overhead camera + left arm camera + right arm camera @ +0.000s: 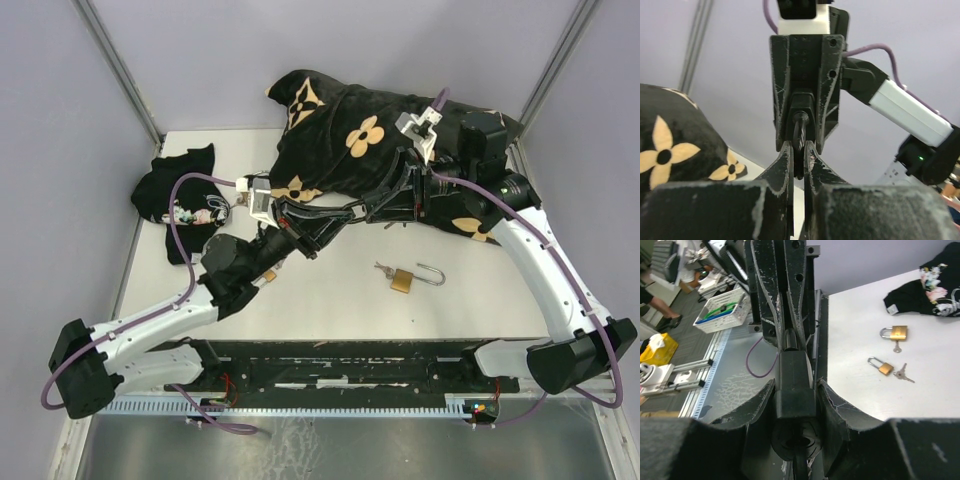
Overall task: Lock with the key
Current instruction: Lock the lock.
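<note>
A black padlock (358,210) is held in mid-air over the table's middle, between my two grippers. My right gripper (376,207) is shut on its body, which shows as a black block (795,375) between the fingers in the right wrist view. My left gripper (340,213) meets it from the left, shut on its shackle. In the left wrist view the fingers (785,165) clamp the shackle with almost no gap. The left gripper's fingers (765,295) show just beyond the lock in the right wrist view.
A brass padlock (403,279) with its shackle swung open and keys (384,268) lies on the white table (330,310). A second brass padlock (898,332) lies nearer the left arm. A black flowered cloth (350,140) and a small black garment (178,195) lie at the back.
</note>
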Robot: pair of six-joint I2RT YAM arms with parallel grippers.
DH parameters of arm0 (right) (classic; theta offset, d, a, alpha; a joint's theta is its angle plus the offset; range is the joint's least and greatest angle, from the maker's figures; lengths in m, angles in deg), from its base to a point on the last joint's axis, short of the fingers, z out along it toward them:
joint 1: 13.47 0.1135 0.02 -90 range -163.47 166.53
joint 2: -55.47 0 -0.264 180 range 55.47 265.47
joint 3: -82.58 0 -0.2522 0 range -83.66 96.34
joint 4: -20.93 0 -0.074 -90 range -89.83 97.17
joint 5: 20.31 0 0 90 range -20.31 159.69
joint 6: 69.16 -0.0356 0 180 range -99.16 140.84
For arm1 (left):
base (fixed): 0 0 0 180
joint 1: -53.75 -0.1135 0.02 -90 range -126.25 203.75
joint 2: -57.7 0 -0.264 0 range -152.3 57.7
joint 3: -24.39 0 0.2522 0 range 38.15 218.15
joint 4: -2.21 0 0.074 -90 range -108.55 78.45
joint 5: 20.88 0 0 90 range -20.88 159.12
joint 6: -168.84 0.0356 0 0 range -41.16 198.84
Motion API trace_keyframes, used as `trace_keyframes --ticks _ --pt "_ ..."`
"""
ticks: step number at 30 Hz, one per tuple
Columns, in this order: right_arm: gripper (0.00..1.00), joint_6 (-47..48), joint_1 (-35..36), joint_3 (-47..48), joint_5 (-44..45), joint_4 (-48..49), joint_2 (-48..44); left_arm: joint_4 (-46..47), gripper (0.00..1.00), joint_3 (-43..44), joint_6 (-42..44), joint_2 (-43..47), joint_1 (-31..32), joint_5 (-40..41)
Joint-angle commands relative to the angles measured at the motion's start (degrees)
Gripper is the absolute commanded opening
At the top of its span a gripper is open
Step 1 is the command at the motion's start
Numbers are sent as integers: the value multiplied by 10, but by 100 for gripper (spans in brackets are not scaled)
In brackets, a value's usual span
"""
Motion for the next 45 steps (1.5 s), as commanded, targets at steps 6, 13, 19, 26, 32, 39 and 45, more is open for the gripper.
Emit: trace_keyframes --ticks 6,13,19,26,32,39,45 --pt "2 -14 79 -16 54 48 23 -53 3 36 -6 -148 74 -38" --pt "2 -102 64 -50 42 156 27 13 3 50 -40 -181 95 -99" --pt "2 -183 55 -80 33 255 32 70 3 59 -79 -201 117 -157" --pt "2 -191 57 -84 33 261 34 137 3 51 -121 -228 127 -167" --pt "2 -191 62 -99 35 261 30 153 3 77 -126 -254 126 -169" --pt "2 -197 56 -88 37 268 32 182 3 54 -160 -275 131 -165" --pt "2 -204 57 -98 44 274 26 163 3 71 -155 -304 131 -156"
